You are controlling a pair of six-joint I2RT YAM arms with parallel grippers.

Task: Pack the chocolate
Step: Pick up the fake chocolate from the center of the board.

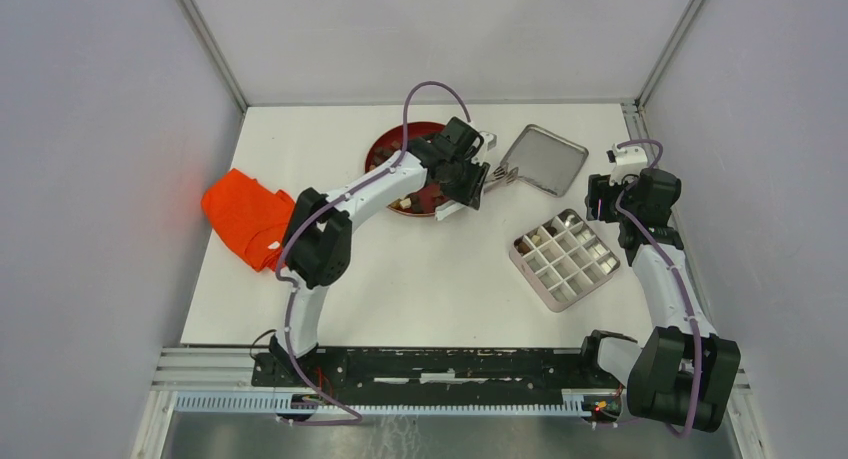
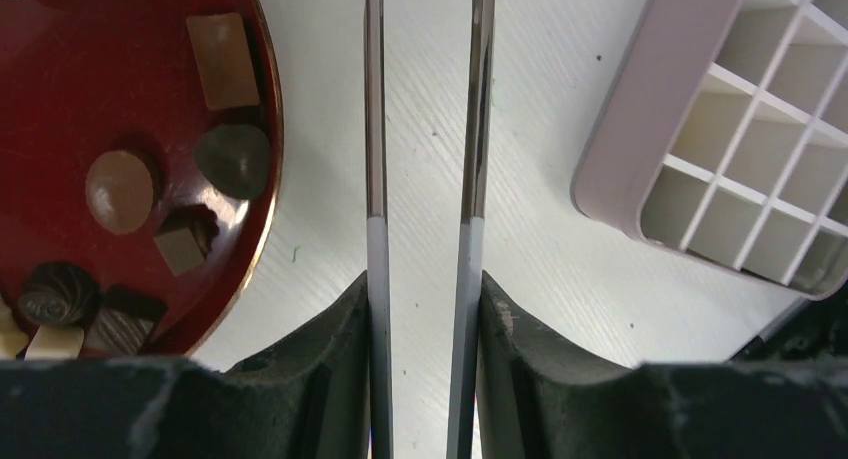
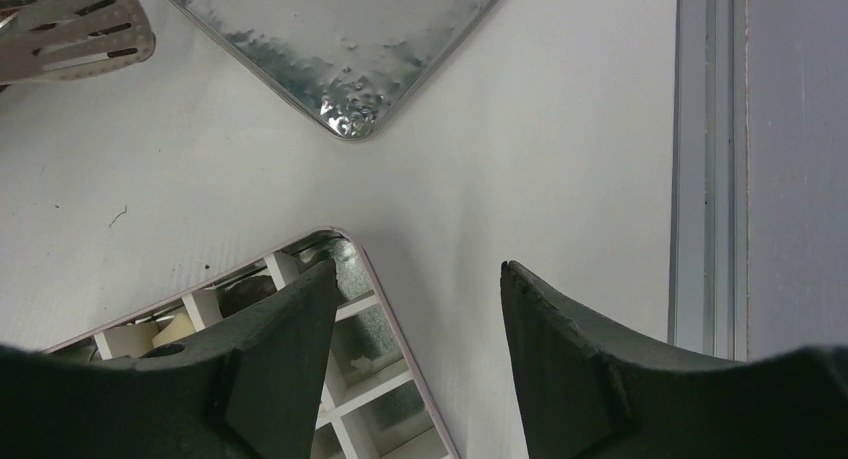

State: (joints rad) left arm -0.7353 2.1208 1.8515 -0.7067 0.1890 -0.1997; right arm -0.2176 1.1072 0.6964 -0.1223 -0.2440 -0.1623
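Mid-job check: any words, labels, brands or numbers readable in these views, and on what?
None can be read: the red plate, the divided box, the metal tray, the tweezers and the orange cloth show no lettering.

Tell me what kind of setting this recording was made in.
Probably a robotics lab test cell, not a kitchen: a white table boxed in by plain grey walls, two robot arms bolted to a rail at its near edge, and props like the red plate and divided box.
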